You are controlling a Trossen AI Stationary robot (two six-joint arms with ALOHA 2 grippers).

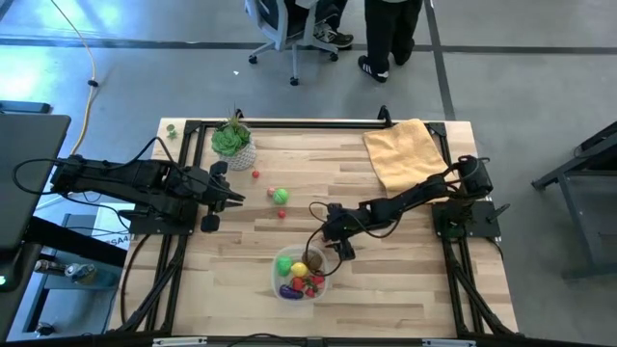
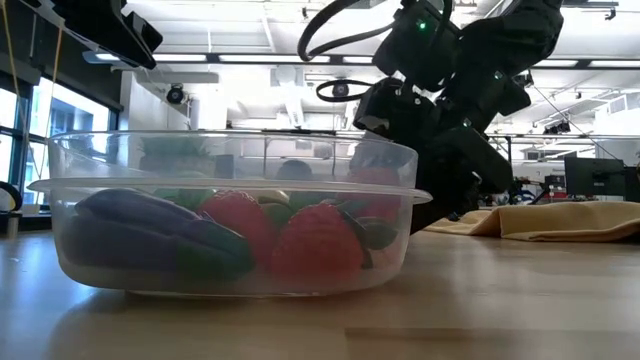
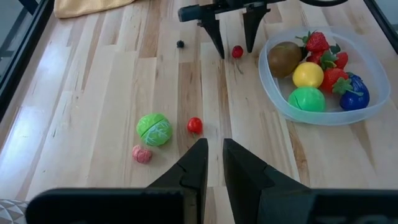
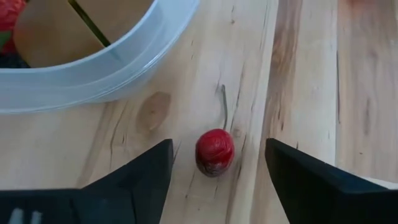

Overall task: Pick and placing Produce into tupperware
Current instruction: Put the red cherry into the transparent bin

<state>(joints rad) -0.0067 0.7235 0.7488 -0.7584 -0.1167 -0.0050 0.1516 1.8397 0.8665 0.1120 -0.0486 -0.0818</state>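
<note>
The tupperware [image 1: 300, 274], a clear tub, sits near the table's front middle. It holds a kiwi [image 3: 285, 57], a lemon [image 3: 308, 73], a green piece, strawberries [image 2: 315, 245] and a purple eggplant [image 2: 150, 235]. My right gripper [image 4: 217, 148] is open and slants down just beyond the tub's far right rim. Its fingers stand on either side of a small red berry [image 4: 215, 152] lying on the wood, touching nothing. My left gripper [image 3: 212, 167] waits shut over the table's left side. A green ball [image 3: 153, 129], a red berry [image 3: 194, 125] and a pink piece [image 3: 142, 154] lie loose before it.
A green plant in a white pot [image 1: 232, 143] stands at the far left. A yellow cloth [image 1: 405, 154] lies at the far right. Another red berry [image 1: 255, 174] sits near the pot. People's legs and a chair show beyond the far edge.
</note>
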